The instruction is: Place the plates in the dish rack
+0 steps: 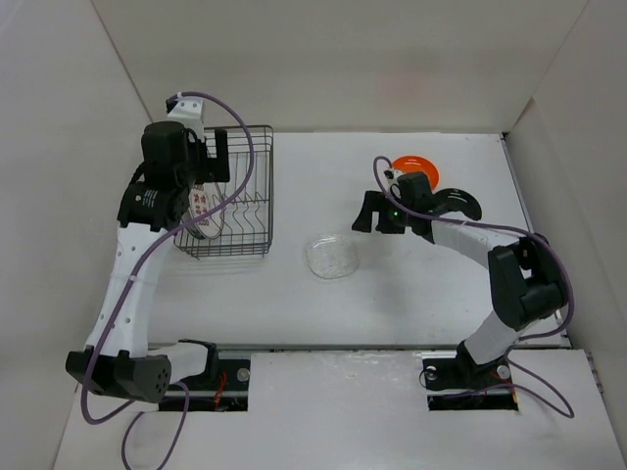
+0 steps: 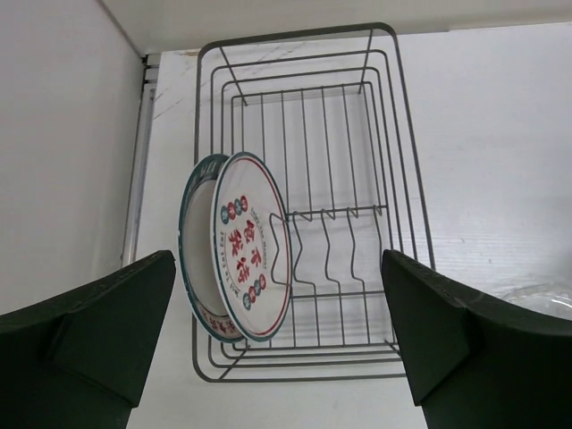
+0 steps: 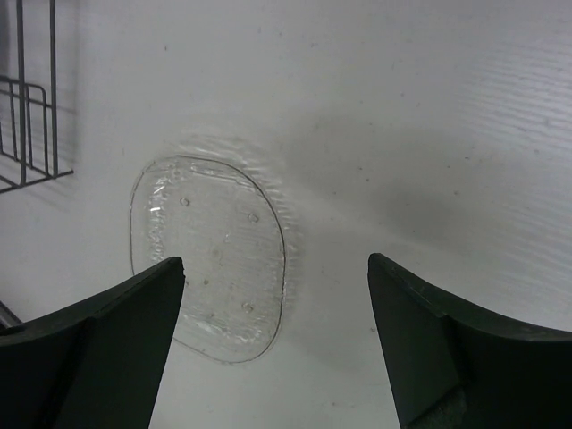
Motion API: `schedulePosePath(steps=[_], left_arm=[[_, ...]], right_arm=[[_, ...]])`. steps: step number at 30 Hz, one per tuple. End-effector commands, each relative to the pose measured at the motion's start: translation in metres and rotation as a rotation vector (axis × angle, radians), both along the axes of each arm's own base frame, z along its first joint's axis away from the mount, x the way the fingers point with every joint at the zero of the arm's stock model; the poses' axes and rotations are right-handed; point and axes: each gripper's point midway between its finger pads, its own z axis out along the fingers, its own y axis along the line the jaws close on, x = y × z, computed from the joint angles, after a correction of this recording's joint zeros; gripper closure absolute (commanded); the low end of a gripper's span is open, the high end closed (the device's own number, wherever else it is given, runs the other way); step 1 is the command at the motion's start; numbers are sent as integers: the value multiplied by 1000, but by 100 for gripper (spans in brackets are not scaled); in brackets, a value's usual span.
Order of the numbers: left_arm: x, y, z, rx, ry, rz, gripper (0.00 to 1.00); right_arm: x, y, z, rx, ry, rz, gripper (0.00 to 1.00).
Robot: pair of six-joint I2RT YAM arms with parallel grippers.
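The black wire dish rack (image 1: 257, 211) stands at the left. Two plates stand upright at its near-left end: the green-rimmed plate (image 2: 190, 268) and, against it, the plate with red marks (image 2: 253, 246). My left gripper (image 1: 214, 163) hovers above the rack, open and empty (image 2: 277, 344). The clear glass plate (image 1: 333, 257) lies flat mid-table. My right gripper (image 1: 376, 217) is open and empty above the table just right of the glass plate (image 3: 210, 255). The orange plate (image 1: 416, 160) and the black plate (image 1: 466, 203) lie behind the right arm, partly hidden.
White walls enclose the table on the left, back and right. The rack's remaining tines (image 2: 340, 241) stand free to the right of the two plates. A corner of the rack (image 3: 27, 116) shows at the left of the right wrist view.
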Motion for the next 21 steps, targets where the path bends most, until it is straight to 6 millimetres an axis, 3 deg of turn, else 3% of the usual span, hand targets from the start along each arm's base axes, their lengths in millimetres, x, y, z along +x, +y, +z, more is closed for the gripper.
schedulePosePath(steps=[1,8,14,16,17,19,20,21], left_arm=[[-11,-13,8,-21,15,-96,0],[-14,-21,7,-48,30,-131,0],[-13,-21,5,-48,29,-131,0],[-12,-21,7,-48,19,-131,0],[-12,-21,4,-56,28,-127,0],[-10,-20,6,-53,15,-119,0],[-10,-20,2,-53,24,-119,0],[-10,-20,2,-53,25,-119,0]], right_arm=[[-10,16,-2,31,7,92,13],[-42,35,-34,22,102,177,30],[-52,34,-57,-2,160,184,43],[-53,34,-62,-7,173,184,54],[-54,34,-67,-6,191,176,70],[-55,33,-70,-9,200,176,84],[-54,33,-70,-10,204,161,97],[-54,33,-70,-10,204,161,99]])
